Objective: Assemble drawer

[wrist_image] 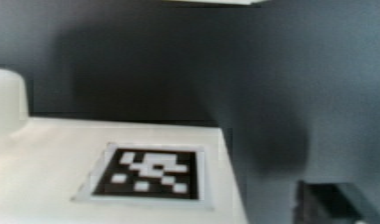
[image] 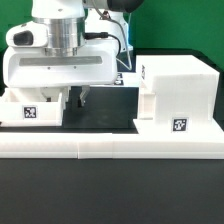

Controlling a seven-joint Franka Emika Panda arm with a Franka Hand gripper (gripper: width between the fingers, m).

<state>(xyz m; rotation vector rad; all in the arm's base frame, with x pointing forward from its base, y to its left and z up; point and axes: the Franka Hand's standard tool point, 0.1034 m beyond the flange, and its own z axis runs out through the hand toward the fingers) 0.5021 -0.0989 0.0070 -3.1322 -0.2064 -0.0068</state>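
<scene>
The large white casing (image: 178,88) stands at the exterior view's right, its square tag (image: 180,126) facing the camera. A smaller white tray (image: 28,110) with a tag sits at the exterior view's left, a little behind the front border wall. My gripper (image: 74,100) hangs low at the tray's right end, straddling its end wall. In the wrist view the tray's tagged face (wrist_image: 151,172) fills the lower middle. One dark finger (wrist_image: 347,202) shows beside it with a gap to the tray. The other finger is hidden. The jaws stand apart and hold nothing I can see. The second tray is out of view.
A long low white border wall (image: 110,148) runs along the front of the parts. The black table top (image: 100,195) lies in front of it. A white rounded piece (wrist_image: 6,100) shows beyond the tray in the wrist view.
</scene>
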